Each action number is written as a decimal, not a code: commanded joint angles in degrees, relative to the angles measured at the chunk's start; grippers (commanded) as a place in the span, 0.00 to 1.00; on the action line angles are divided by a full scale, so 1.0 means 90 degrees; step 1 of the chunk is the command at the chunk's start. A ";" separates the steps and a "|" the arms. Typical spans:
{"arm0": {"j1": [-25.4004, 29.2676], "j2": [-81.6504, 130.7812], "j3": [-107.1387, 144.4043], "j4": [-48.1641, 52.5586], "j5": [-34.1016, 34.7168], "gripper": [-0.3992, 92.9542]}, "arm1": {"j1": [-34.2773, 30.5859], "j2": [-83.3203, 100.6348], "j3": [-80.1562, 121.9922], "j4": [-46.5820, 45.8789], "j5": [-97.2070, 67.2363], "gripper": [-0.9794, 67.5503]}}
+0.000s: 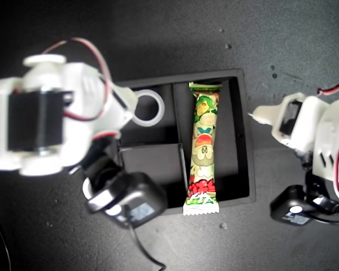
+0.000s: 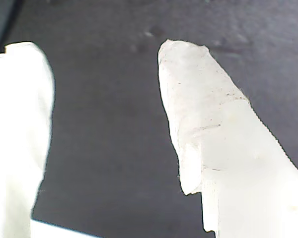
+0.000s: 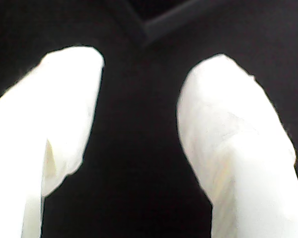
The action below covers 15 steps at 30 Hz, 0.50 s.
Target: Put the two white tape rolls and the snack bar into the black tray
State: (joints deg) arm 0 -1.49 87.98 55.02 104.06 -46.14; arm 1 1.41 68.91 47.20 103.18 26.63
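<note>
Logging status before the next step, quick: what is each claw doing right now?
My first gripper: claw open, holding nothing, dark surface showing between the fingers.
My second gripper: claw open, holding nothing.

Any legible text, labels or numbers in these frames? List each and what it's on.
None can be read.
Snack bar wrapper: red lettering near the end hanging over the tray wall, too blurred to read.
Label on the black camera housing at the exterior view's lower left: print too small.
Label on the other housing at its lower right: too small.
Wrist views: no text.
</note>
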 commanded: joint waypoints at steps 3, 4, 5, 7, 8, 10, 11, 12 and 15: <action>0.0830 0.1689 0.1504 0.0068 -0.1084 0.10 | 0.0146 0.1045 0.1475 -0.0361 0.1094 0.02; 0.0996 0.1748 0.1729 0.0010 -0.1357 0.09 | 0.0166 0.1338 0.1846 -0.0488 0.1387 0.02; 0.1172 0.1758 0.1904 -0.0049 -0.1602 0.09 | 0.0176 0.1689 0.2256 -0.0586 0.1699 0.01; 0.1494 0.1709 0.2178 -0.0273 -0.2061 0.08 | 0.0166 0.2705 0.3340 -0.0889 0.2227 0.01; 0.1650 0.1631 0.2275 -0.0352 -0.2285 0.08 | 0.0137 0.3311 0.3936 -0.1064 0.2471 0.01; 0.1934 0.1445 0.2402 -0.0488 -0.2676 0.08 | 0.0039 0.4434 0.5107 -0.1328 0.2959 0.01; 0.2061 0.1367 0.2490 -0.0576 -0.2852 0.09 | -0.0020 0.4883 0.5625 -0.1426 0.3174 0.01; 0.2197 0.1318 0.2598 -0.0703 -0.2998 0.09 | -0.0107 0.5215 0.6045 -0.1484 0.3379 0.01; 0.2617 0.1318 0.3164 -0.1328 -0.3545 0.09 | -0.0439 0.5498 0.6846 -0.1631 0.3887 0.01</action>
State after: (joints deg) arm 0 19.34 99.58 80.68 96.68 -74.00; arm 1 -0.53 112.94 104.77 90.00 57.30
